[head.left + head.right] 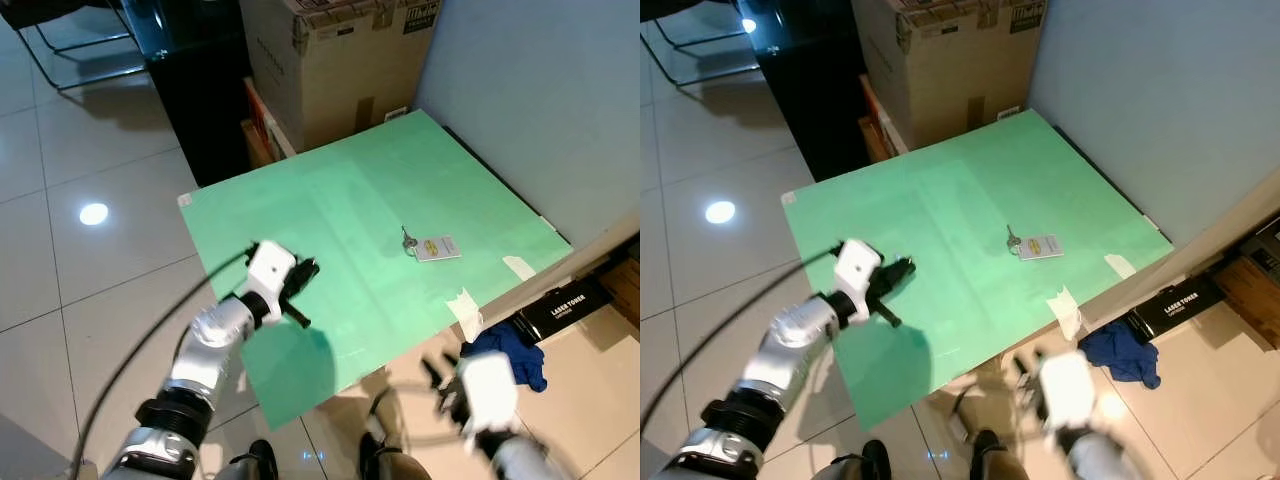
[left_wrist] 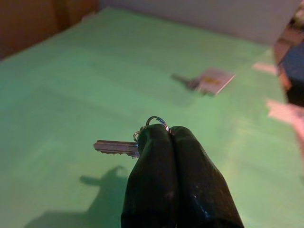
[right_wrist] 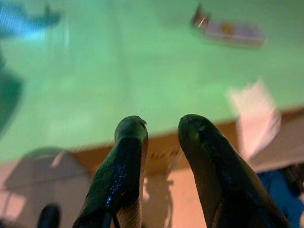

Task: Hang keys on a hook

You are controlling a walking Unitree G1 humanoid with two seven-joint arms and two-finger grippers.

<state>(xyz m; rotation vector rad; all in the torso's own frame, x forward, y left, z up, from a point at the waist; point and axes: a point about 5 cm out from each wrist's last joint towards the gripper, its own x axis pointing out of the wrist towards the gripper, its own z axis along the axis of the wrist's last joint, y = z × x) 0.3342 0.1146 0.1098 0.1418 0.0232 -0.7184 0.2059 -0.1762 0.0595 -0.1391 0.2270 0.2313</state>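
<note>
My left gripper [image 2: 161, 134] is shut on a silver key [image 2: 114, 147] by its small ring [image 2: 157, 120], held over the near part of a green mat [image 1: 340, 200]. In the left eye view that gripper [image 1: 304, 270] hovers above the mat's near left area. A second key with a white tag [image 1: 432, 247] lies flat on the mat further right, also seen as the tagged key [image 2: 211, 80] ahead of the left fingers. My right gripper [image 3: 161, 126] is open with nothing between its fingers, high over the floor at the mat's near edge; it looks blurred [image 1: 485, 392].
A large cardboard box [image 1: 340, 60] and a black cabinet [image 1: 200, 80] stand behind the mat. A grey wall [image 1: 540, 100] runs along the right. A blue cloth [image 1: 515, 355] and a black toner box [image 1: 565, 305] lie at the near right. Tape strips [image 1: 466, 310] mark the mat's edge.
</note>
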